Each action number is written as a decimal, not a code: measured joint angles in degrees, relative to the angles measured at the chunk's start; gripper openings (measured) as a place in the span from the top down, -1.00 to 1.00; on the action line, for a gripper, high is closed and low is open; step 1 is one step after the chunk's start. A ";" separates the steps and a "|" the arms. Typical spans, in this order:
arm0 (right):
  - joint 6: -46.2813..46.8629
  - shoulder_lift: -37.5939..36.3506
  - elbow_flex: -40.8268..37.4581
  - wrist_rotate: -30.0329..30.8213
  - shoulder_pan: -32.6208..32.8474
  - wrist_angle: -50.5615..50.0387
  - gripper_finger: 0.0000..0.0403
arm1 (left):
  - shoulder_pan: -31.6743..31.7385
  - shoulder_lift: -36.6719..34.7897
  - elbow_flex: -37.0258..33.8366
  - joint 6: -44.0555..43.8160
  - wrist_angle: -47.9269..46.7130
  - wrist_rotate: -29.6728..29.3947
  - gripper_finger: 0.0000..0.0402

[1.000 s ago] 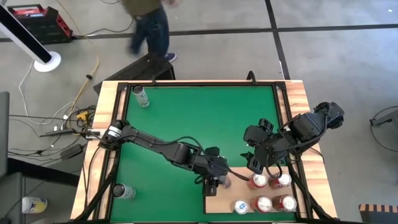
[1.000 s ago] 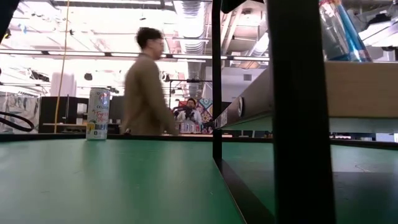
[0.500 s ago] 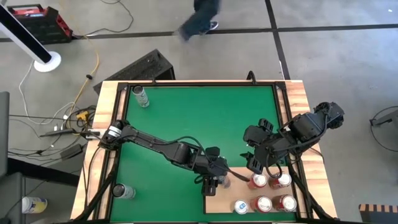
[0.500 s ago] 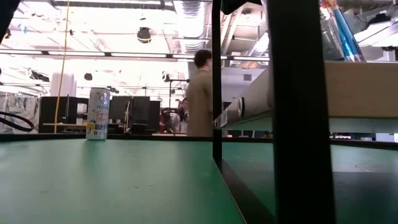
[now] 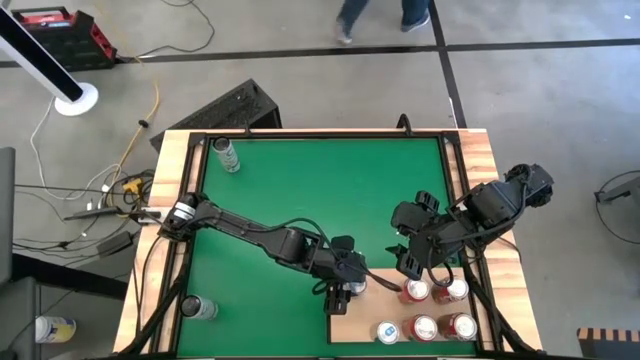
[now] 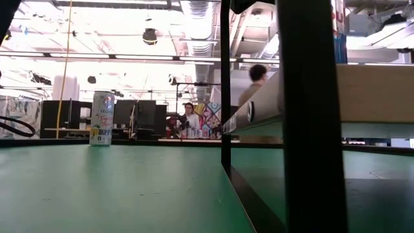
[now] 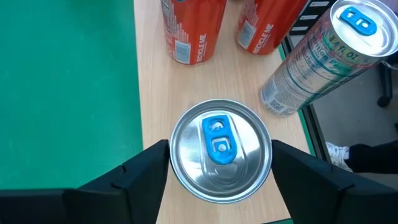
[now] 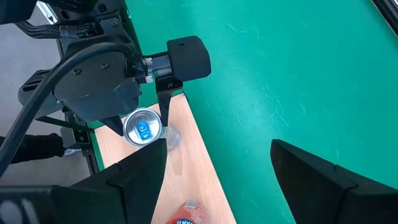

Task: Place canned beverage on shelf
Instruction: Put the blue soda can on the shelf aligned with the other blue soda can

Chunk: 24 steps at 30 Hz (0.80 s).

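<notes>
A silver-topped can with a blue tab (image 7: 221,151) stands upright on the shelf (image 7: 186,93), a pale wood panel at the table's near right (image 5: 350,325). My left gripper (image 7: 221,163) is open, slanting down over this can (image 5: 356,289), one finger close on each side. The right wrist view shows it too, the left gripper (image 8: 142,121) astride the can (image 8: 143,129). My right gripper (image 5: 410,262) hangs open above the shelf's far edge, its fingers wide apart (image 8: 217,171) with nothing between them.
Red cans (image 7: 189,28) (image 7: 264,25) and a silver can (image 7: 323,56) stand farther along the shelf. Two cans remain on the green mat, far left (image 5: 228,155) and near left (image 5: 197,308). A person (image 5: 385,12) walks past the far edge.
Both arms have kept still. The person beyond the table's far edge has walked toward the right.
</notes>
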 joint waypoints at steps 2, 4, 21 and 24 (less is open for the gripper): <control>0.01 0.00 0.00 0.00 0.00 -0.01 -0.55 | 0.00 0.00 0.00 0.00 0.03 0.00 -0.27; 0.01 0.00 0.00 0.00 0.00 0.00 -0.55 | 0.00 0.00 0.00 0.00 0.21 -0.02 -0.27; 0.88 0.59 0.02 -0.02 4.50 5.68 -0.55 | -0.19 -0.02 5.89 2.05 -2.49 3.03 -0.28; 2.80 0.44 0.02 0.04 5.13 5.68 -0.55 | -0.20 -0.02 6.17 2.05 -2.59 3.04 -0.28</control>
